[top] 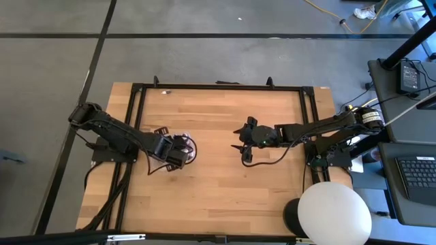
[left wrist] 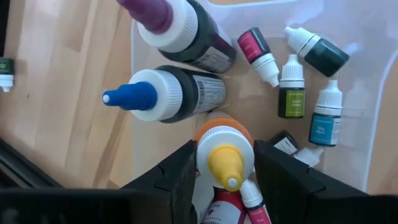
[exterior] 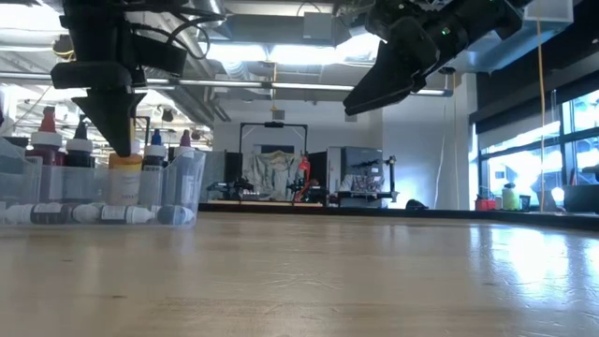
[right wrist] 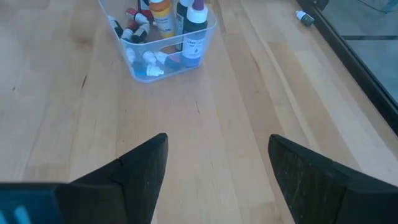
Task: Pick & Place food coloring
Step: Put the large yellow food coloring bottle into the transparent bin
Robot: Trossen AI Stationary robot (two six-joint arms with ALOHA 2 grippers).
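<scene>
Yellow-tipped bottle upright in clear tray, left gripper fingers flanking it, right gripper spread above table

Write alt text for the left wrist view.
The left gripper's dark fingers flank an upright yellow-tipped, orange-collared bottle in a clear plastic tray. Two larger dark bottles, blue-tipped and purple-tipped, stand alongside; small dropper bottles lie flat.

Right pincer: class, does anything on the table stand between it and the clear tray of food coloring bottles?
Nothing visible does. The right pincer hangs open above bare wood, and only tabletop lies between it and the tray. The left pincer is already over the tray, fingers either side of the yellow-tipped bottle.
</scene>
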